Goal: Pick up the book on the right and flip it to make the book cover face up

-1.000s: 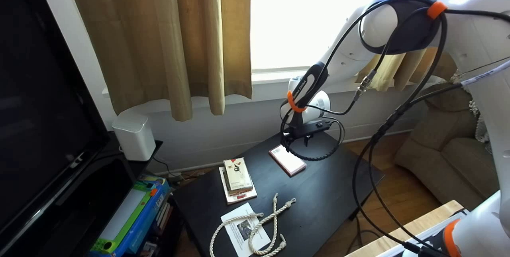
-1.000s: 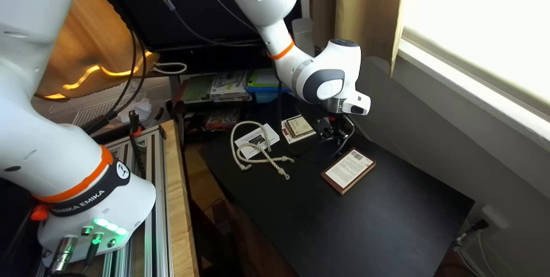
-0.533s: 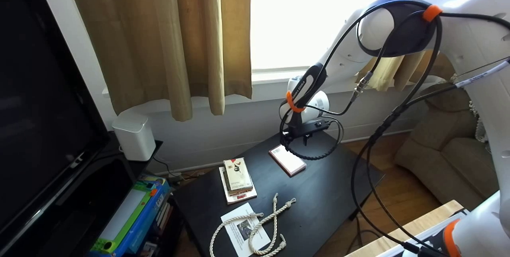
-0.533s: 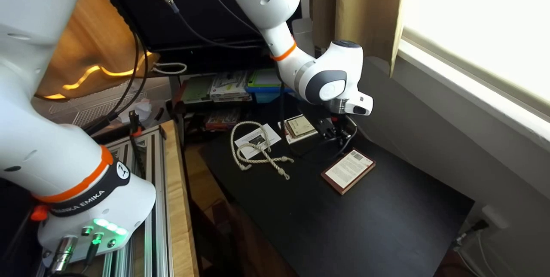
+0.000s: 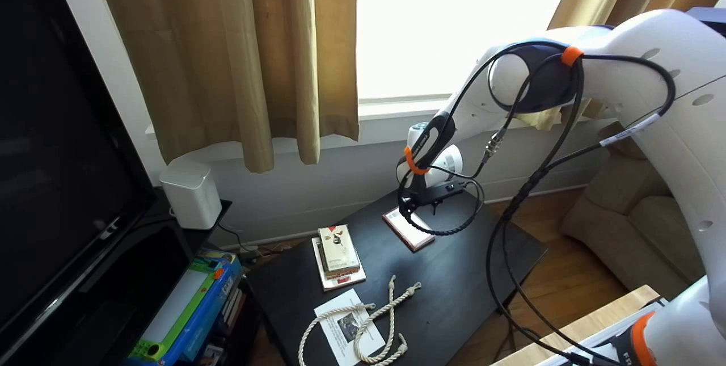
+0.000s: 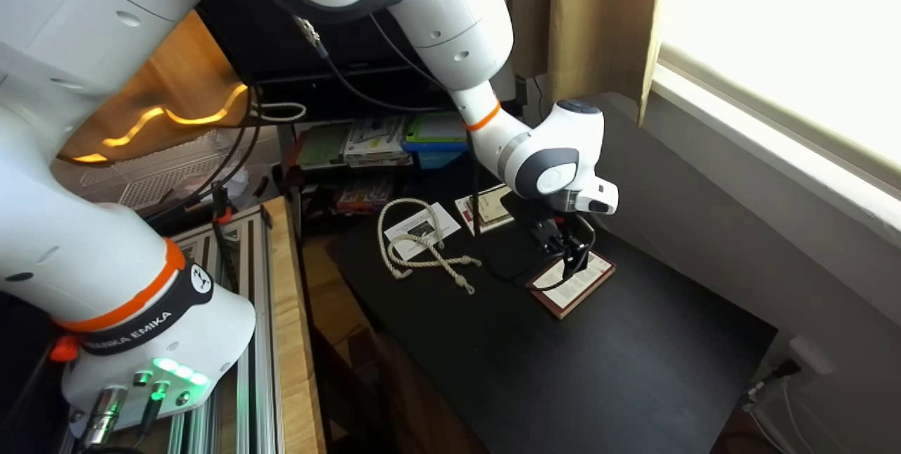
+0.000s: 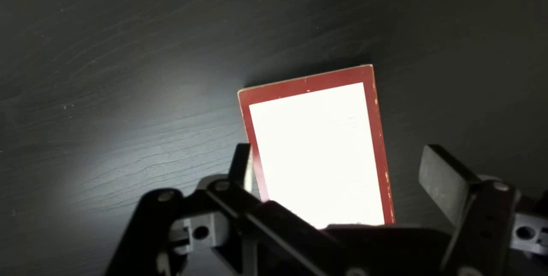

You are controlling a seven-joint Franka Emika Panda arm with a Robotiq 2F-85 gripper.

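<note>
Now your end effector has come down toward the red-bordered book, its fingers spread and holding nothing, so you are probably preparing the grasp. The book lies white side up on the table, its cover presumably underneath. Compared with a moment ago, your arm stands lower, hiding more of the unmoved book in an exterior view.

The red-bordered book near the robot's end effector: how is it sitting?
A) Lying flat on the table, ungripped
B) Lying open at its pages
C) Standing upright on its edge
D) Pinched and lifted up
A: in the wrist view the red-bordered book lies flat, and the black table shows between it and one finger of the open end effector.
</note>
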